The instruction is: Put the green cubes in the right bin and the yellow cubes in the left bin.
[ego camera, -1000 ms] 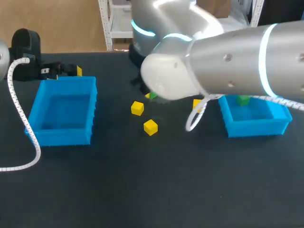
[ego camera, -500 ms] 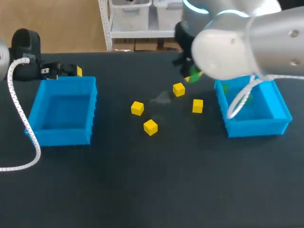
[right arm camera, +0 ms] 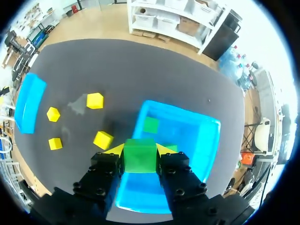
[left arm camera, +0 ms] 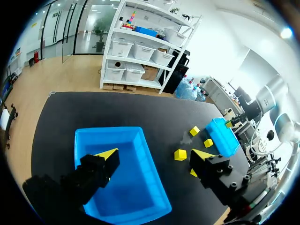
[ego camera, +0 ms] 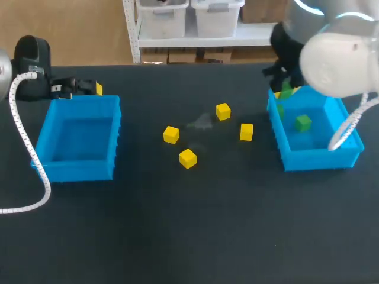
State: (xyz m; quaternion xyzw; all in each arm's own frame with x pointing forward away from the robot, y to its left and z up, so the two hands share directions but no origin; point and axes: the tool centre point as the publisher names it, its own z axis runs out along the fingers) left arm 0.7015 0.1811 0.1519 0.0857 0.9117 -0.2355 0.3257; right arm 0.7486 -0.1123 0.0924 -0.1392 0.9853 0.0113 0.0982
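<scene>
The right gripper (right arm camera: 139, 149) pinches a green cube (right arm camera: 139, 158) from two sides above the right bin (right arm camera: 187, 114), over the wall that faces the yellow cubes (right arm camera: 94, 100) on the table (right arm camera: 117, 70); two other green cubes lie inside. The left gripper (left arm camera: 157, 153) hangs with fingers (left arm camera: 101, 164) spread above the left bin (left arm camera: 105, 129). For a clean drop the cube should probably be carried further over the bin's floor, clear of the rim, and lowered before the fingers part, lest it bounce out.

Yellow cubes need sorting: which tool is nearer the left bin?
Left. The left tool hangs at the far edge of the left bin; the right tool is over the right bin, holding a green cube.
</scene>
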